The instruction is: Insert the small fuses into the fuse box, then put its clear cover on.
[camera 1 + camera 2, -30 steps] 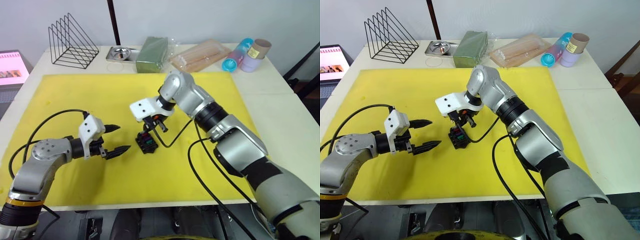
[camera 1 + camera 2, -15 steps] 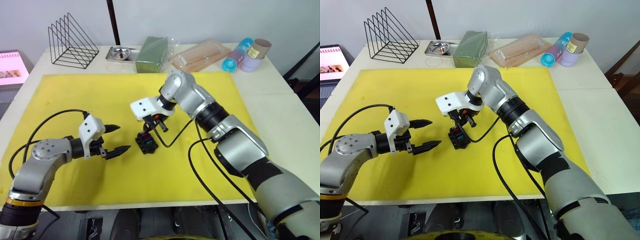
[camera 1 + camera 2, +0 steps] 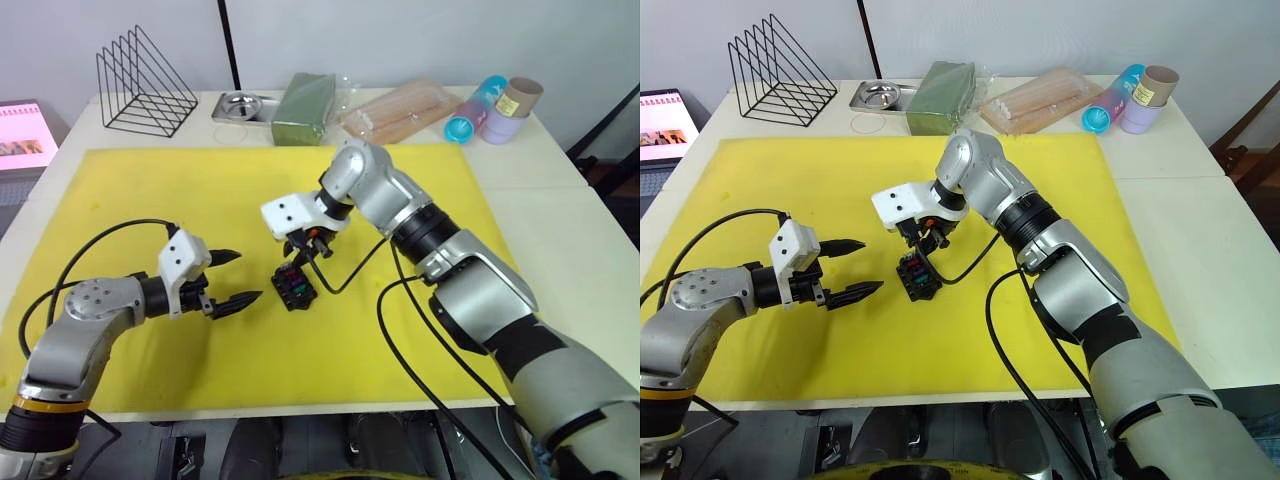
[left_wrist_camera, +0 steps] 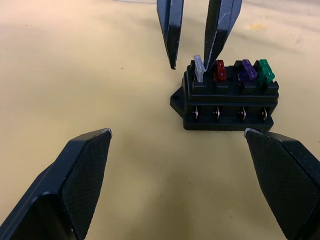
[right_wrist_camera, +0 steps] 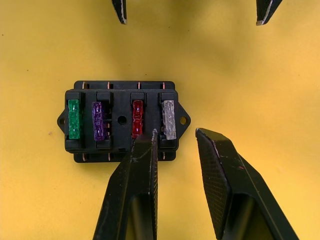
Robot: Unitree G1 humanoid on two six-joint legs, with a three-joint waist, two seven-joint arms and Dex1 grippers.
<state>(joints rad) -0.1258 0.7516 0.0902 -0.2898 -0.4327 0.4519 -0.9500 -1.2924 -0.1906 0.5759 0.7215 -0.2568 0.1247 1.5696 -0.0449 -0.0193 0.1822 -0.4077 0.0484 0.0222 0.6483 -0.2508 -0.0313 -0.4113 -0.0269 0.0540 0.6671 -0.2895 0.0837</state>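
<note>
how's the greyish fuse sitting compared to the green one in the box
The greyish-tan fuse sits at one end of the fuse box, right under the open right gripper. The green fuse sits at the opposite end, with no finger near it. The greyish one looks pale and translucent, the green one strongly coloured. Both stand upright in their slots, tops above the block.

Right gripper (image 5: 175, 135) held still over fuse box (image 5: 121, 121); jaws parted over greyish-tan fuse (image 5: 169, 119).
</note>
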